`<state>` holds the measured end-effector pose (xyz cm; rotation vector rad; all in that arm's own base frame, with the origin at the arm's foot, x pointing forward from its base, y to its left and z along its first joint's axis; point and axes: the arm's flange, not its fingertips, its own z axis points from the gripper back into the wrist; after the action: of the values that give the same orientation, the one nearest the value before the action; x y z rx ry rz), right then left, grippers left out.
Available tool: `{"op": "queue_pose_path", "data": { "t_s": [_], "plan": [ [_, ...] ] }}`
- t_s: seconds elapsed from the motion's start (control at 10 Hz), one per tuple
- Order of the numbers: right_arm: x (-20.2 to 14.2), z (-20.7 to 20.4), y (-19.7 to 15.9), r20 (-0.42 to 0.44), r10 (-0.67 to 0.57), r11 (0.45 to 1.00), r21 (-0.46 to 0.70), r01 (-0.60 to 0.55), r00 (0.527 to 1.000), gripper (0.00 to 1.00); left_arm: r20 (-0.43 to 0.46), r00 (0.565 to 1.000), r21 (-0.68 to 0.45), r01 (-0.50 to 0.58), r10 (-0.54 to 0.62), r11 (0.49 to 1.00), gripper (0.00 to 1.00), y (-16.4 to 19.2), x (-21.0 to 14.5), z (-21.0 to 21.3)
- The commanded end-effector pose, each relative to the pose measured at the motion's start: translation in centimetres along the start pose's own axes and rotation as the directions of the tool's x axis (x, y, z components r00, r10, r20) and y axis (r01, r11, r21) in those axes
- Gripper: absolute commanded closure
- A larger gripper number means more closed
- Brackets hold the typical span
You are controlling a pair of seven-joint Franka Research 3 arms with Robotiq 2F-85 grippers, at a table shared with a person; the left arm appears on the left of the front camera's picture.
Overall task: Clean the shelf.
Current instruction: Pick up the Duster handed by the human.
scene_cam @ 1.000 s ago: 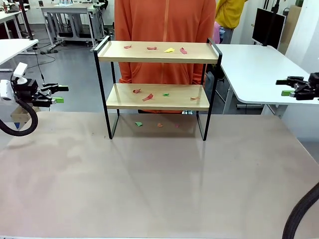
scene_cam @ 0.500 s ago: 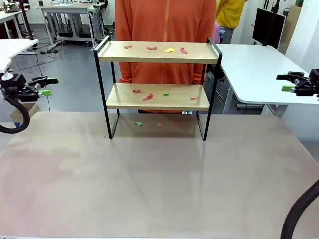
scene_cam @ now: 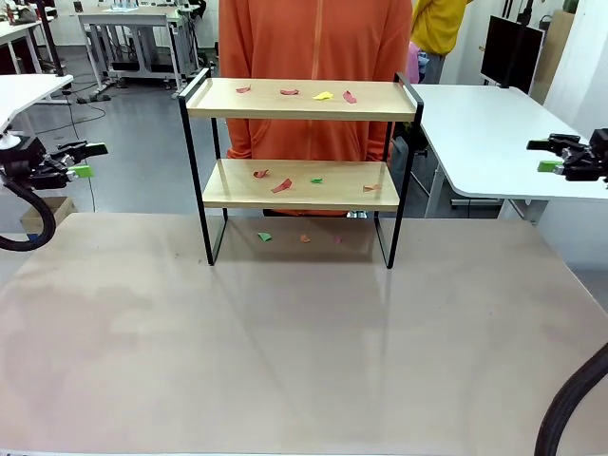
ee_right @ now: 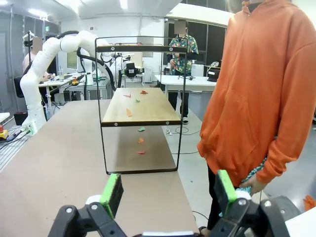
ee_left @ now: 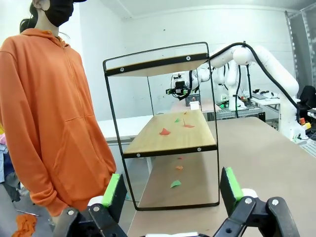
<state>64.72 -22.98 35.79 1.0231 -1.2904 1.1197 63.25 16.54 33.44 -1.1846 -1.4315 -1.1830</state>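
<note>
The shelf stands at the far middle of the table, two light wooden boards in a thin black frame. Small red and yellow scraps lie on its top board, more scraps on the lower board and a few scraps on the table beneath. My left gripper hangs open off the table's left edge, far from the shelf. My right gripper is open off the right edge. The left wrist view looks along the shelf between green pads. The right wrist view shows the shelf end-on.
A person in an orange hoodie stands right behind the shelf, one hand in sight in the right wrist view. A white side table sits at the right, another white table at the left. The near tabletop is bare.
My left gripper has drawn back to the left and risen, away from the table. The right gripper has shifted slightly upward. The shelf and scraps have not moved.
</note>
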Motion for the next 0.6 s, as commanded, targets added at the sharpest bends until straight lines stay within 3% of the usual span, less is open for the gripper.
{"op": "queue_pose_path", "data": {
  "t_s": [0.0,0.5],
  "plan": [
    [-0.02,0.09,-0.14,0.000,0.008,1.000,-0.013,-0.008,1.000,0.00,-0.007,1.000,0.003,0.015,-0.015,1.000,0.00,-0.03,0.00,0.14],
    [-0.02,0.09,-0.14,0.000,0.008,1.000,-0.013,-0.008,1.000,0.00,-0.007,1.000,0.003,0.015,-0.015,1.000,0.00,-0.03,0.00,0.14]
  ]
}}
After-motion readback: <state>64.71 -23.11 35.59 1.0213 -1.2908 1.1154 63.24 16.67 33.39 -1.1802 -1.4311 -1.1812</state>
